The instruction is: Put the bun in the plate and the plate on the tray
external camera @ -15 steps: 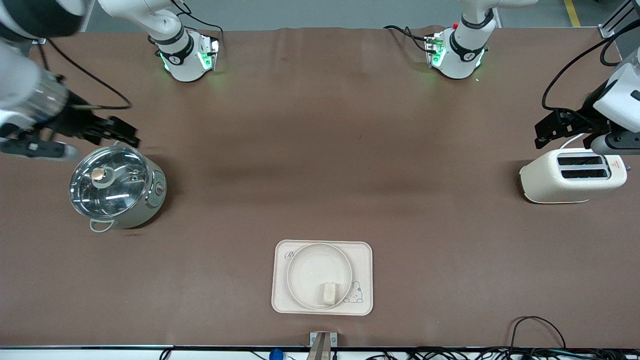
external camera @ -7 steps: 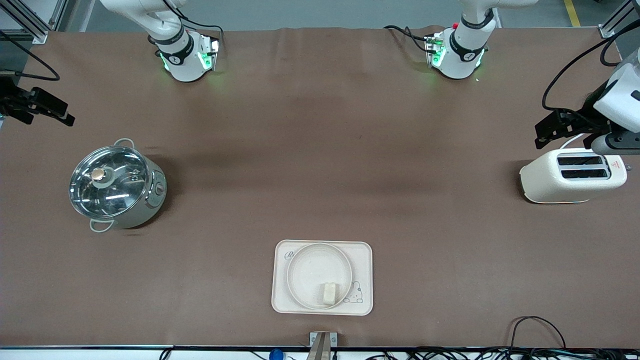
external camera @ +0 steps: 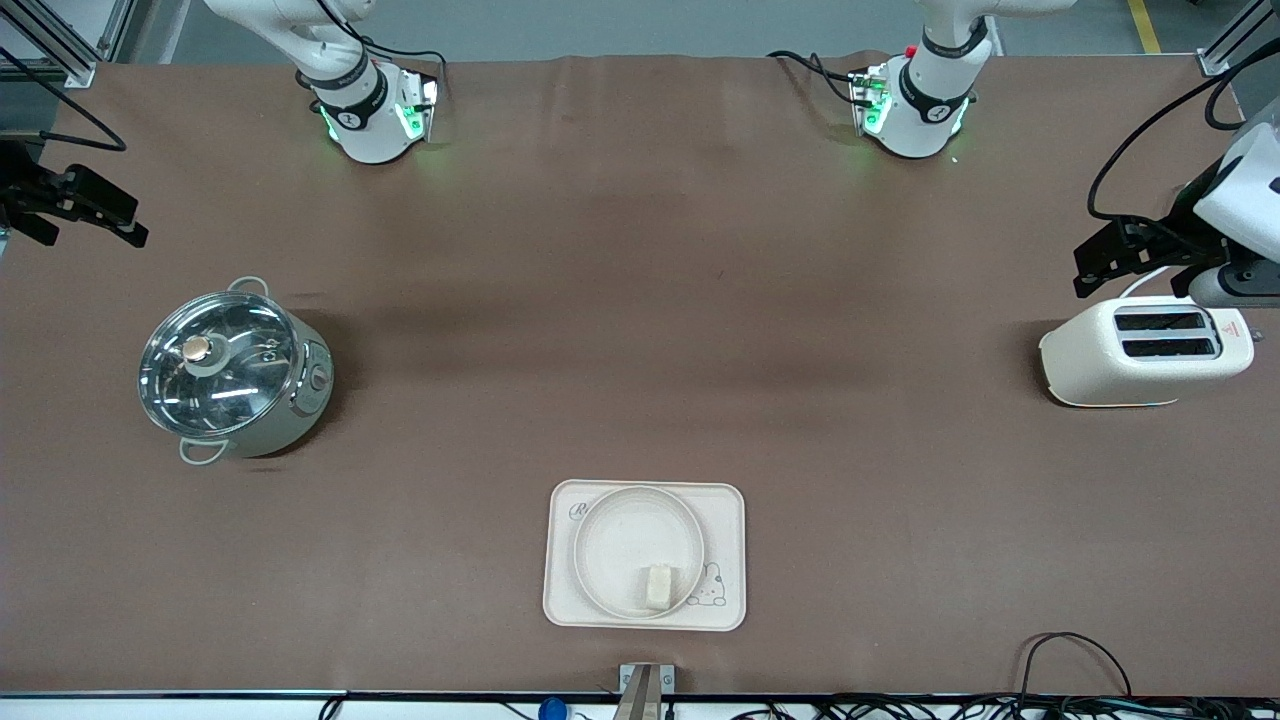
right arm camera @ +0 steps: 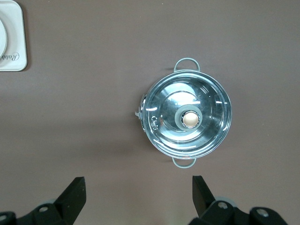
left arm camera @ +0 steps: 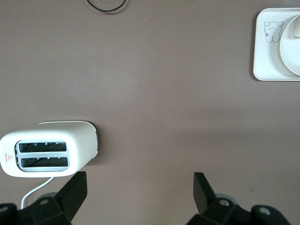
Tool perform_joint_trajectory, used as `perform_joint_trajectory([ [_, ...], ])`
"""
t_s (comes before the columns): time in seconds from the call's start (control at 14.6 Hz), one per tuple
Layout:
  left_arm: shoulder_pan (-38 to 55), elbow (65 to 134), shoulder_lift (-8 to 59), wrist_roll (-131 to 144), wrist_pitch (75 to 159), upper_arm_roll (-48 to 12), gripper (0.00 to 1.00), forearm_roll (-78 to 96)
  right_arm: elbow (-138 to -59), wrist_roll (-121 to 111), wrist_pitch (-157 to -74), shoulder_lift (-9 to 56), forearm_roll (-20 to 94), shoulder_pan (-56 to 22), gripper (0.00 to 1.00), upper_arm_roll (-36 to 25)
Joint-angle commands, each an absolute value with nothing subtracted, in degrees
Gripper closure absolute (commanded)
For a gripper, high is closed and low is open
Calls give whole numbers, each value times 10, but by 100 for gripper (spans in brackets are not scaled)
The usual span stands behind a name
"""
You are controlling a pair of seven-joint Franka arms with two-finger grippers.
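The bun (external camera: 658, 586) lies in the plate (external camera: 610, 540), close to its rim. The plate sits on the tray (external camera: 727, 505) near the table's front edge. My left gripper (external camera: 1110, 262) is open and empty over the table beside the toaster, at the left arm's end. My right gripper (external camera: 100, 215) is open and empty over the table's edge at the right arm's end. The left wrist view shows my left gripper (left arm camera: 139, 197) open, with the tray (left arm camera: 267, 61), plate (left arm camera: 290, 51) and bun (left arm camera: 296, 26) at the frame's edge. The right wrist view shows my right gripper (right arm camera: 138, 199) open and a corner of the tray (right arm camera: 14, 51).
A steel pot with a glass lid (external camera: 232, 372) stands toward the right arm's end and shows in the right wrist view (right arm camera: 187, 117). A cream toaster (external camera: 1145, 350) stands toward the left arm's end and shows in the left wrist view (left arm camera: 47, 152). Cables lie along the front edge.
My right gripper has moved from over the pot out to the table's edge at the right arm's end. The left gripper has barely shifted. Bun, plate and tray have not moved.
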State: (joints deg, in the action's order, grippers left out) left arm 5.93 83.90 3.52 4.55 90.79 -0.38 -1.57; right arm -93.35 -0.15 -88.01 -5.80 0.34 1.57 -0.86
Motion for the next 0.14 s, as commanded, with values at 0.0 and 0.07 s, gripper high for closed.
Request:
perform_joint_trajectory([
  [0.0,60,821,42,46,896,3,0,-11,-934,-5,-875,-63,-9,19,0,-3],
  [0.07,60,821,42,46,896,3,0,-11,-934,-4,-868,-63,-8,20,0,-3],
])
